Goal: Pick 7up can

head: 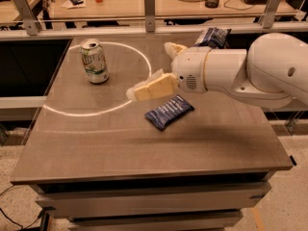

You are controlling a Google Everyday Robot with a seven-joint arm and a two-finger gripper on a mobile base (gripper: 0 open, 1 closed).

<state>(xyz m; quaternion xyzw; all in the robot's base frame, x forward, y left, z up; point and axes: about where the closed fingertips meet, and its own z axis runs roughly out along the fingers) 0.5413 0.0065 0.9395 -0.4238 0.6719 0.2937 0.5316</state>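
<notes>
Jaws of the gripper (150, 71) gape open and empty over the counter (144, 150), near the upright 7up can (94, 61) but not touching it, so reach, grip and lift all remain.

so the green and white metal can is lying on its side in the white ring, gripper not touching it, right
No: camera view shows the green and white metal can upright in the white ring; the open gripper hangs beside, not touching it.
</notes>
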